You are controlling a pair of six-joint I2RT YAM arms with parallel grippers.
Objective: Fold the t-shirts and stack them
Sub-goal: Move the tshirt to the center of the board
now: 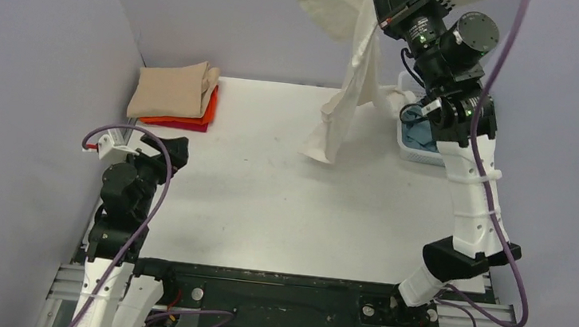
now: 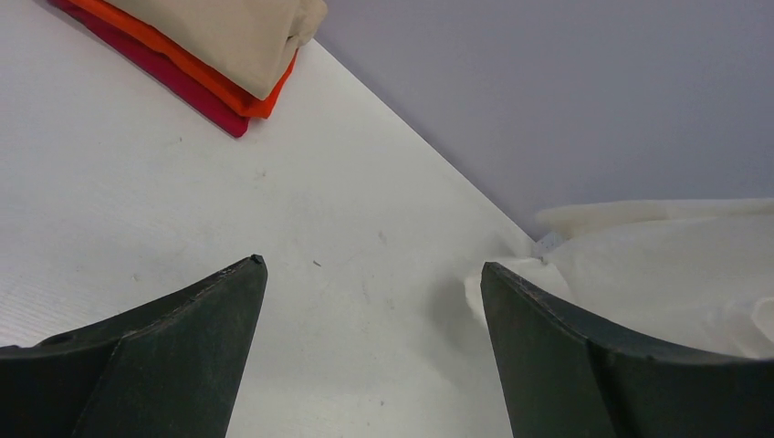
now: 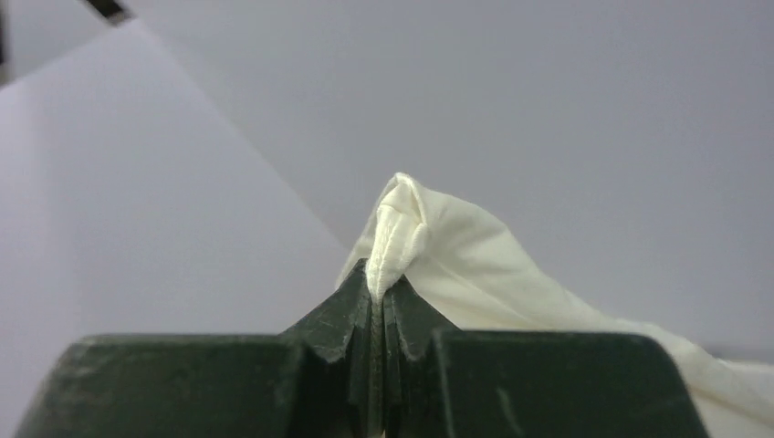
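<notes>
- While the cream-white t-shirt (image 1: 350,81) hangs from the right gripper (image 1: 380,18) at about 1 o'clock in the top view, its lowest corner seems to brush the table (image 1: 266,201) near the middle back. The step in hand looks like lifting a fresh shirt out to spread it for folding.
- In the same view, a folded pile sits at 10 o'clock, with the tan t-shirt (image 1: 171,90) on the orange t-shirt (image 1: 210,106) and the red t-shirt (image 1: 182,126). At 2 o'clock the teal-blue t-shirt (image 1: 419,136) lies in the basket (image 1: 411,154), partly behind the right arm. The left gripper (image 1: 171,152) waits at 9 o'clock, well apart from any cloth.
- In the left wrist view, the fingers stand wide apart with nothing between them. The pile is at 11 o'clock and the cream cloth at 3 o'clock.
- In the right wrist view, the jaws are pinched tight on a bunched ridge of the cream cloth, though I cannot tell whether it is collar, hem or sleeve.
- The next move probably calls for lowering the shirt flat onto open table. The left gripper would take a second corner so the cloth spreads without twisting.
</notes>
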